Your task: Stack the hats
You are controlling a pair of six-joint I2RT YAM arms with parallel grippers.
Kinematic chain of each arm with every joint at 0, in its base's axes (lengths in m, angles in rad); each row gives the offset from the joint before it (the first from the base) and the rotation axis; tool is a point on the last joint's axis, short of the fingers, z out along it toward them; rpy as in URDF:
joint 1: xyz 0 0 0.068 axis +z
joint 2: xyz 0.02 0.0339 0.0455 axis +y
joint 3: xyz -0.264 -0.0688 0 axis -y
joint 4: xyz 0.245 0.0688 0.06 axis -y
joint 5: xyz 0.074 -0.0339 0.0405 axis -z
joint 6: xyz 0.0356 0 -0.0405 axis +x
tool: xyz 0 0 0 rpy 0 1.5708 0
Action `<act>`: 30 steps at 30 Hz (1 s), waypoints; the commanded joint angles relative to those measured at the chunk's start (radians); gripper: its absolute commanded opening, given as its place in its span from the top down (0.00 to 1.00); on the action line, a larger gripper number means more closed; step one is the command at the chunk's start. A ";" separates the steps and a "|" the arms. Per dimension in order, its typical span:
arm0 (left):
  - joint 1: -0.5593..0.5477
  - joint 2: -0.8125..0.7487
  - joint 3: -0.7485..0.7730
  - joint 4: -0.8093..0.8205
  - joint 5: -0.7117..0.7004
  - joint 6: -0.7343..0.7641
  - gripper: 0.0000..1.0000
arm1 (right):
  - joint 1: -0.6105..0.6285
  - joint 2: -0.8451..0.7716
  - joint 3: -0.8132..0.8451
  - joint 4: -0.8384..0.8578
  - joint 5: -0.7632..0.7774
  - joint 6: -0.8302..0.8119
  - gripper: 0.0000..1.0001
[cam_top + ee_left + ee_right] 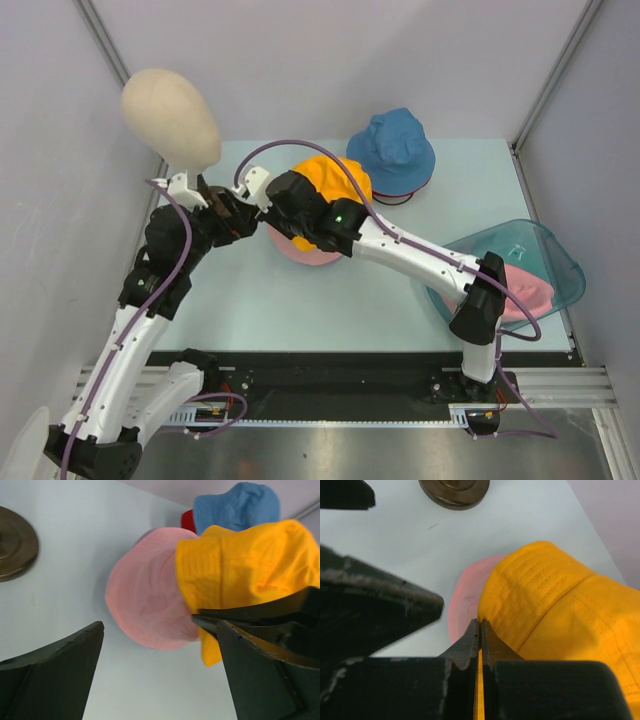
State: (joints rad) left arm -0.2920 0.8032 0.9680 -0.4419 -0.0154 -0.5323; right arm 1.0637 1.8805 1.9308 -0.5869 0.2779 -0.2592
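Observation:
My right gripper (480,630) is shut on the brim of the orange hat (555,610) and holds it over a pink hat (462,605) lying on the lilac hat. In the top view the orange hat (338,183) covers most of that pink hat (300,251), with the right gripper (268,215) at its left edge. My left gripper (160,680) is open and empty, just left of the pink hat (147,595), close to the right gripper. The blue hat (393,148) sits on the red hat (397,197) at the back. Only an edge of the lilac hat shows, under the pink hat.
The beige mannequin head (170,115) stands at the back left, its dark base (454,489) just beyond both grippers. A teal tray (560,265) at the right holds another pink hat (528,290). Grey walls close in on both sides.

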 commanded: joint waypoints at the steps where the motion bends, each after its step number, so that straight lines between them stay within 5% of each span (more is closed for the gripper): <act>1: 0.007 -0.003 -0.063 0.178 0.167 -0.161 0.00 | -0.005 -0.070 -0.059 0.096 -0.005 0.023 1.00; 7: 0.011 0.017 -0.172 0.342 0.274 -0.322 0.02 | -0.002 -0.116 -0.125 0.159 0.014 0.041 1.00; 23: 0.016 0.094 -0.259 0.608 0.347 -0.429 0.20 | -0.004 -0.179 -0.220 0.257 -0.071 0.055 1.00; 30: 0.016 0.178 -0.250 0.693 0.420 -0.466 0.35 | -0.002 -0.172 -0.222 0.254 -0.082 0.041 1.00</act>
State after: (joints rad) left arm -0.2783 0.9520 0.7166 0.1490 0.3214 -0.9546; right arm 1.0561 1.7409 1.7020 -0.4118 0.2333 -0.2138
